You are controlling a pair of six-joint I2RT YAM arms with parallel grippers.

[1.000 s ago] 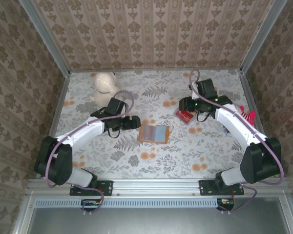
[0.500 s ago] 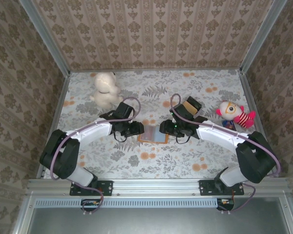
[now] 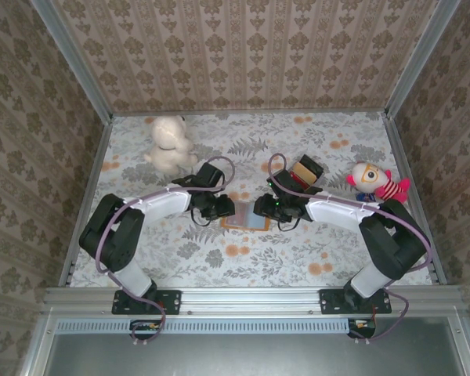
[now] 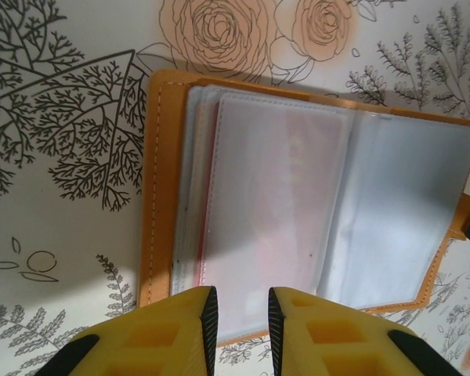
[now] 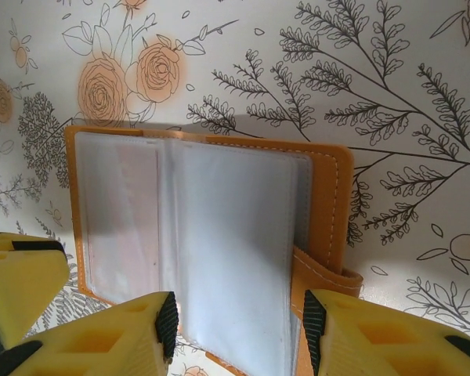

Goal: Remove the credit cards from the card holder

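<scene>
1 open card holder (image 4: pixel 160 196); left gripper (image 4: pixel 241 304) jaws narrowly apart, right gripper (image 5: pixel 239 312) jaws half open.

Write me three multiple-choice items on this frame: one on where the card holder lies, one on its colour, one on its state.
1. Where does the card holder lie?
A. against the back wall
B. between the left hand and the right hand
C. on the near rail

2. What colour is its outer rim?
A. green
B. black
C. orange-tan

3. How does it lie?
A. open, pocket pages up
B. folded shut
C. standing on edge

Key:
1 B: the top view shows a hand at each end of it.
2 C: both wrist views show the orange-tan border.
3 A: the clear pocket pages are spread flat on the table.
</scene>
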